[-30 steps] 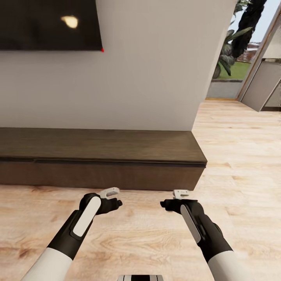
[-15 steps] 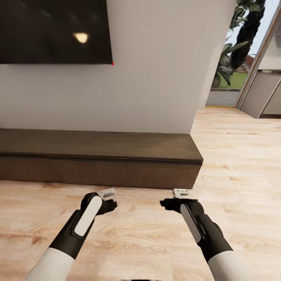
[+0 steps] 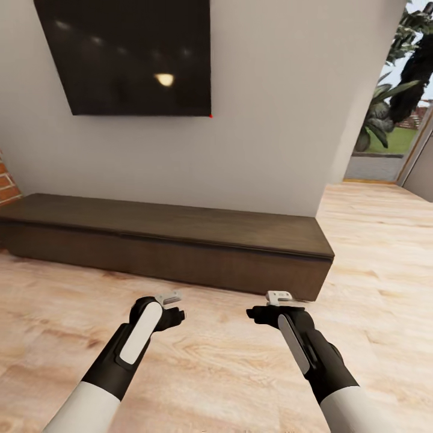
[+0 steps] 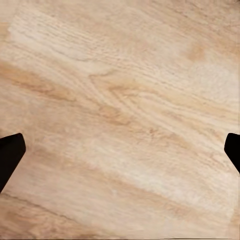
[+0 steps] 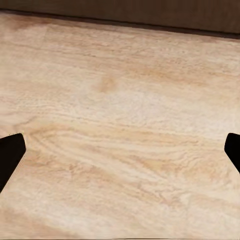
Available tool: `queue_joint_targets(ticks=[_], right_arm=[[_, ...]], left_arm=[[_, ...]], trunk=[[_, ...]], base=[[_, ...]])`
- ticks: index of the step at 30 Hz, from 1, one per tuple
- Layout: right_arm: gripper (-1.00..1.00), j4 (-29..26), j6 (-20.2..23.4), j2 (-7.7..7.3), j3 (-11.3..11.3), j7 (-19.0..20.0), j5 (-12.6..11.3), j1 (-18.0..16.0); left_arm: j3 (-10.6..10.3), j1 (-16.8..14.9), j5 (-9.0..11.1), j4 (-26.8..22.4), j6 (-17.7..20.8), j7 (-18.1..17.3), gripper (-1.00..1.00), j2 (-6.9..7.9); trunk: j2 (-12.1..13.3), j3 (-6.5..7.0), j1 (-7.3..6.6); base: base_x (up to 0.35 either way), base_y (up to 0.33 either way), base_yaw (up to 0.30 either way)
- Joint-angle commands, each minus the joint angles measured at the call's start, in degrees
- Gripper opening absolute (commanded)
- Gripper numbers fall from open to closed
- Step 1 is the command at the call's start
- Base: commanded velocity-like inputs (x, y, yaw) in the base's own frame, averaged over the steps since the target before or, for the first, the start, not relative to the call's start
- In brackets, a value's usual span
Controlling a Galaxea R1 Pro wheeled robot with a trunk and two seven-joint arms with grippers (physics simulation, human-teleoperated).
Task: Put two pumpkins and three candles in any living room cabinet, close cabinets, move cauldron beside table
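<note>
Gripper (image 3: 174,313) near unlabelled cabinet (image 3: 180,240)

Dark-brown cabinet (image 3: 180,240), light wood-grain floor (image 3: 228,367), black screen (image 3: 132,54), off-white wall (image 3: 276,120), red bricks (image 3: 6,183).

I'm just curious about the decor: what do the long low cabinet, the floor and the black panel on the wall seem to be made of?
Cabinet: dark-brown wood, matte, faint grain showing. Floor: light wood planks with visible grain and seams. Wall panel: probably a glossy screen, since it mirrors a ceiling light.
</note>
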Motion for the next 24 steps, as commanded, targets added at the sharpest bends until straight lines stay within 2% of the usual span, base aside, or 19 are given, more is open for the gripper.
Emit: queue_joint_targets(ticks=[1, 24], right_arm=[[1.0, -0.1, 0.2, -0.02, 0.1, -0.6, -0.6, 0.0], [1.0, 0.1, 0.2, -0.1, 0.1, -0.6, -0.7, 0.0]], left_arm=[[-0.1, -0.1, 0.6, 0.0, 0.0, 0.6, 1.0, -0.02], [-0.2, -0.1, 0.5, -0.2, 0.1, 0.6, 1.0, -0.04]], trunk=[[0.0, 0.17, -0.06], [0.3, 5.27, -0.66]], base=[[-0.297, 0.0, 0.272], [-0.336, 0.013, 0.274]])
